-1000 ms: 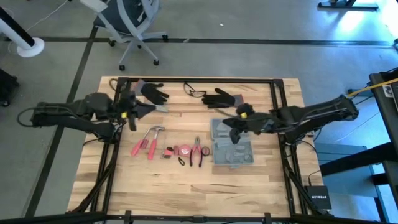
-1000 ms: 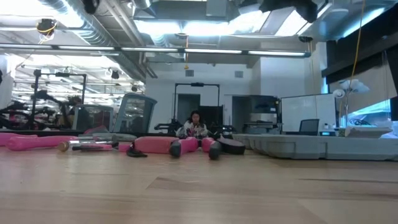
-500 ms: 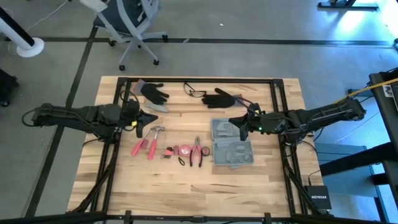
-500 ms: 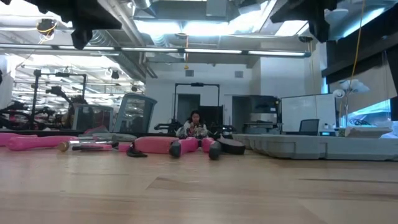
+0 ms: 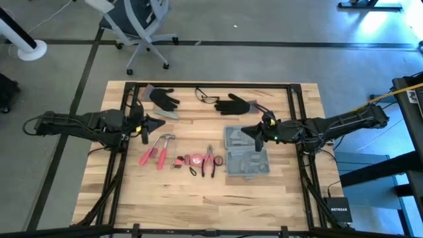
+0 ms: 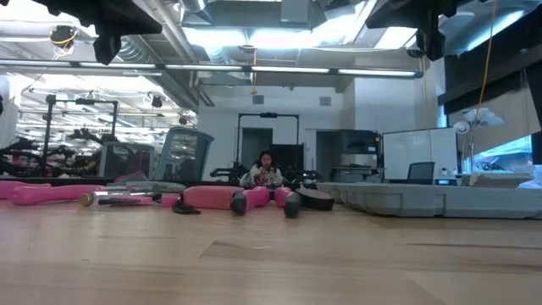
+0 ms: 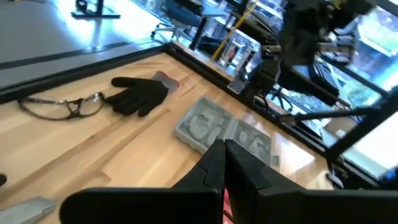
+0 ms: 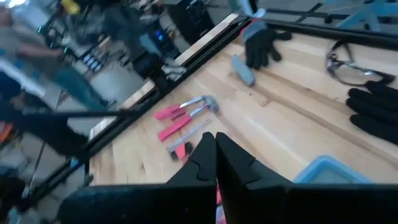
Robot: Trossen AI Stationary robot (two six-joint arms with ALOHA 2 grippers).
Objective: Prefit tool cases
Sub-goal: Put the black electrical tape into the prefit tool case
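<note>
**A:** Start us at the bench's [image 5: 198,198] left edge. What's the left gripper [image 5: 160,123] doing?

**B:** It hangs above the wood near the left edge, fingers clenched together, gripping nothing. Just beside it, towards the far left corner, lies a black glove [image 5: 163,98]; on the near side sits a red-handled hammer [image 5: 162,141].

**A:** And along the middle?

**B:** A small red tool [image 5: 195,160], then red-handled pliers [image 5: 211,160]. At the far edge, safety glasses [image 5: 206,98] and a second black glove [image 5: 234,104].

**A:** The tool case?

**B:** The tool case [image 5: 246,153] lies right of centre, opened flat, both halves face up. Grey moulded slots show inside; whether any slot is filled I cannot tell. The red tools lie loose on the wood beside it.

**A:** And the right gripper [image 5: 246,131]?

**B:** Over the case's far half, fingers pressed shut, holding nothing; it does not touch the case. Its wrist view shows one blue corner of the case below.
</note>
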